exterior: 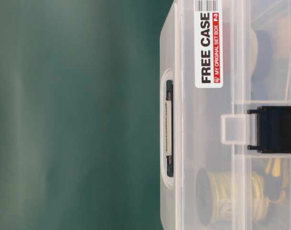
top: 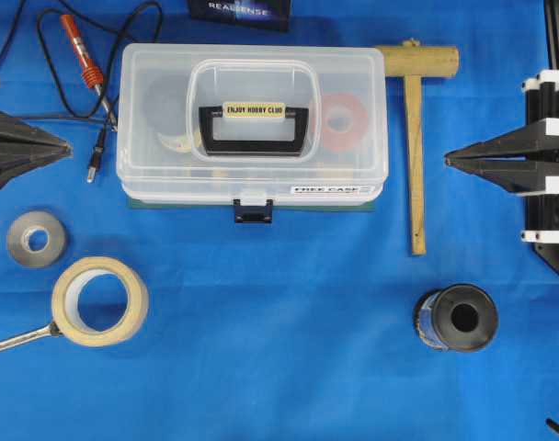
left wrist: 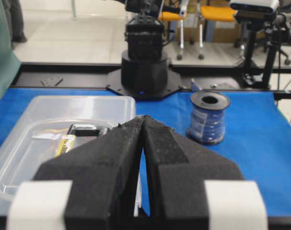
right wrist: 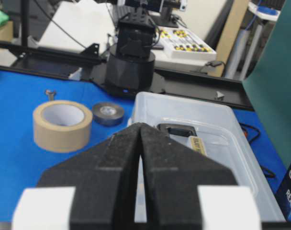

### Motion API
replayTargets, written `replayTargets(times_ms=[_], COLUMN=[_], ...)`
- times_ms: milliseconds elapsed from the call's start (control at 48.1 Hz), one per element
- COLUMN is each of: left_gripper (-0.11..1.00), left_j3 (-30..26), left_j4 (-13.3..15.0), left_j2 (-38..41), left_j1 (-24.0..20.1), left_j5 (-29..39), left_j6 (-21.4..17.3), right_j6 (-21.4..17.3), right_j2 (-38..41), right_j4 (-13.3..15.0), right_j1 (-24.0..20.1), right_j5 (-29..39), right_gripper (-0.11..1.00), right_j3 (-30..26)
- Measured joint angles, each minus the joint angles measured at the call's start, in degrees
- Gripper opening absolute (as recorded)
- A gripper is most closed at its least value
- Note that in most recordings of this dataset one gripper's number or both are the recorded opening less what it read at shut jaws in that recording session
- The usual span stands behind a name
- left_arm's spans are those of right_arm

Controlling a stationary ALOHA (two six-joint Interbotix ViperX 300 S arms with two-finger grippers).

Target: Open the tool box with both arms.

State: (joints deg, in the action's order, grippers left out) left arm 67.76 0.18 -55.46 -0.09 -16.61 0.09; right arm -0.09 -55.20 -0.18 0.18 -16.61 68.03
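A blue cloth (top: 289,303) covers the table, evenly lit. Beyond the cloth's far edge in the left wrist view lies a pale floor (left wrist: 64,33), where office chairs with orange seats (left wrist: 217,12) stand (only their lower halves show). Beside the cloth's edge in the right wrist view rises a dark green board (right wrist: 274,81), and behind it a wooden plank (right wrist: 234,33) leans.

I see a bright blue surface (top: 289,303). The tool box (top: 151,110) is clear plastic with a black handle (top: 254,129), a cream label (top: 254,109) in black lettering, a dark blue latch (top: 253,212) and a white sticker (exterior: 208,48) with black and red print. Near the front left corner lie beige masking tape (top: 99,300) and a grey tape roll (top: 36,239). Both tools, left (left wrist: 143,119) and right (right wrist: 140,126), are black with white fittings.
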Motion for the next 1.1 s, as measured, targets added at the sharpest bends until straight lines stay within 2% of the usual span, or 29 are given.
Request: replayTargets(times_ms=[145, 312, 540, 582, 623, 790, 852, 894, 1101], left_gripper=[0.0, 0.0, 0.03, 0.1, 0.2, 0.71, 0.85, 0.89, 0.88], left_j3=[0.0, 0.0, 0.0, 0.0, 0.1, 1.6, 2.5, 2.7, 3.0], left_j4=[1.5, 1.7, 1.7, 1.7, 1.7, 1.7, 1.7, 1.7, 1.7], left_j2=[0.0, 0.1, 0.3, 0.3, 0.4, 1.5, 2.8, 4.0, 11.3], left_j1=[0.1, -0.3, -5.5, -6.5, -7.4, -11.3, -12.5, -13.1, -14.0], left_j5=[6.0, 12.4, 21.7, 23.0, 24.0, 25.9, 26.0, 26.1, 23.1], left_j6=[-0.4, -0.5, -0.6, -0.6, -0.6, -1.1, -2.1, -2.7, -4.7], right_j6=[-0.1, -0.9, -2.6, -3.1, -3.5, -4.0, -4.0, -4.0, -4.0], right_j2=[0.9, 3.3, 7.5, 8.4, 9.7, 14.1, 16.2, 17.8, 25.2], right_j4=[0.1, -0.6, -1.8, -1.8, -1.9, -1.9, -1.9, -1.8, -1.8], right_j1=[0.0, 1.6, 6.2, 6.9, 7.7, 10.7, 12.0, 12.9, 14.5], right_j5=[2.9, 12.0, 17.5, 18.1, 18.9, 22.3, 23.8, 24.6, 26.2], right_gripper=[0.0, 0.0, 0.02, 0.09, 0.21, 0.7, 0.82, 0.85, 0.83], right_j3=[-1.3, -3.3, -3.7, -3.7, -3.7, -3.8, -3.9, -4.1, -6.4])
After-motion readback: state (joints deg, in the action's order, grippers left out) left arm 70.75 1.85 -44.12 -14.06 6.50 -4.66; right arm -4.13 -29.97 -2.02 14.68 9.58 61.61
